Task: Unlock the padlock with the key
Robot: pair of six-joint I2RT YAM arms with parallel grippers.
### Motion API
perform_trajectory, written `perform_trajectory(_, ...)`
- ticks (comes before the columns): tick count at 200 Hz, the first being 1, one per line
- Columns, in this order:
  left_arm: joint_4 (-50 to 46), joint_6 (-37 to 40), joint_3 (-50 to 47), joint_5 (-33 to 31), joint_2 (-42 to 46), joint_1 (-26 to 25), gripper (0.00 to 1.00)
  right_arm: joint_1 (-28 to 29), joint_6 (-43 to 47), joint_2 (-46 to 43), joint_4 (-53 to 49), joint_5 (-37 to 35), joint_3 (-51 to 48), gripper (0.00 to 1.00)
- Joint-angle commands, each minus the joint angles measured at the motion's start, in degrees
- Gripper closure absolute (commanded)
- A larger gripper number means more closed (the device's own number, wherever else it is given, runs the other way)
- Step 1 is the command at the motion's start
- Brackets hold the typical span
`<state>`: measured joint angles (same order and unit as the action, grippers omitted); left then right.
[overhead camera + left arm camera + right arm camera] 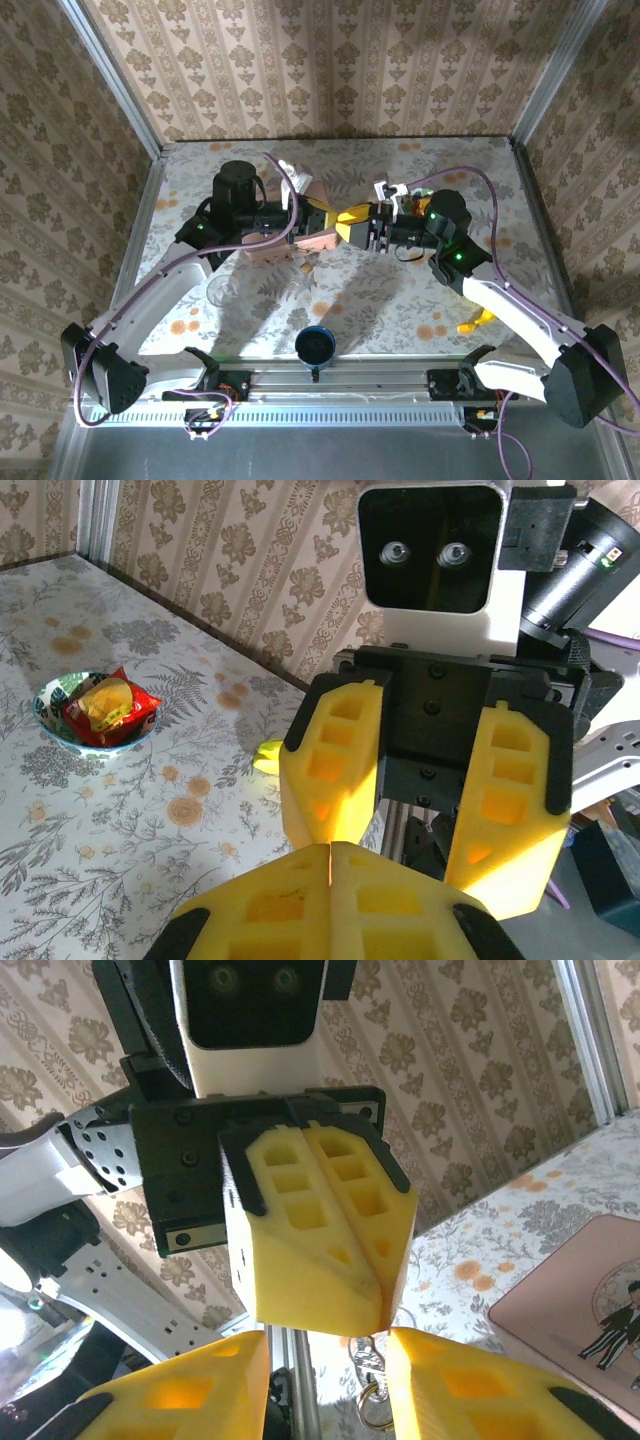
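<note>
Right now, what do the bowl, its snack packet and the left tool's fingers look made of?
Bowl: probably glazed ceramic, maybe melamine; glossy patterned rim.
Snack packet: shiny plastic film, crinkled with highlights.
Left tool's fingers: matte yellow plastic, possibly printed, with square pockets.

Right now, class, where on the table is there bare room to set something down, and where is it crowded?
The table is bare in its far left corner and in the near stretch between the blue cup and the banana toy. It is crowded mid-table, where the left end effector and right end effector meet by the pink box.
</note>
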<state>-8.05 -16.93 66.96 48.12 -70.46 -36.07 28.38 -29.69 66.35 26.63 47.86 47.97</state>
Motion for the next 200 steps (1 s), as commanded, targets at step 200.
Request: perform_trajectory(200,6.7,-4.7,-0.5,3.9,0.0,1.6,1.0,0.4,1.6,2.2,-0.4,1.8,2.4,0.85)
